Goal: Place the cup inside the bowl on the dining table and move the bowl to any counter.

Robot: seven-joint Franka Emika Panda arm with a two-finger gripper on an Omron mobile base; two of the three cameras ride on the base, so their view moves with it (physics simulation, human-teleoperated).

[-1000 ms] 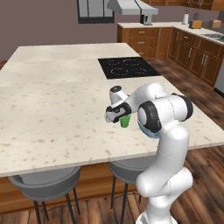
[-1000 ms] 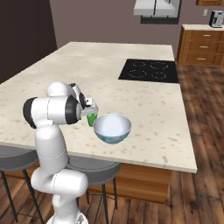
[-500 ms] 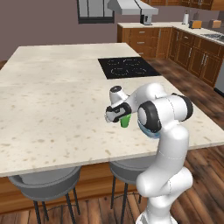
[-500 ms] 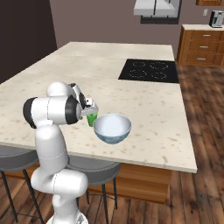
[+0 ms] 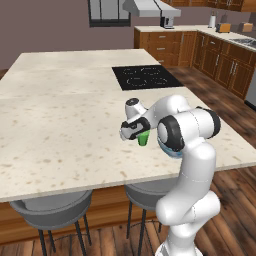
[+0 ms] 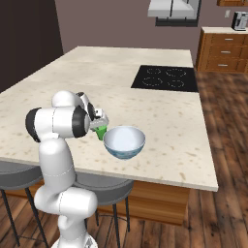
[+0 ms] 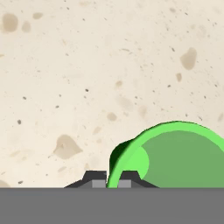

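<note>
Tool [image 7: 112, 179]: clenched on the rim of the cup, one fingertip [image 7: 95, 179] outside the wall and the other inside, as seen in the hand view.
Cup [image 5: 144, 139]: green, upright, standing on the table near its near edge, under the tool.
Bowl [image 6: 124, 141]: white inside, pale blue outside; set upright just beside the cup, on its right.
Table [image 6: 58, 92]: beige speckled top; the black cooktop [image 5: 145, 77] is inset at its far right.
Stools [image 5: 50, 207]: grey, placed under the near edge.

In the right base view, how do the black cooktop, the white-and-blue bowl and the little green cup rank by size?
1. Black inset cooktop, largest despite being farther away.
2. Round white bowl with blue outside.
3. Small green cup, partly hidden by the gripper.
</note>
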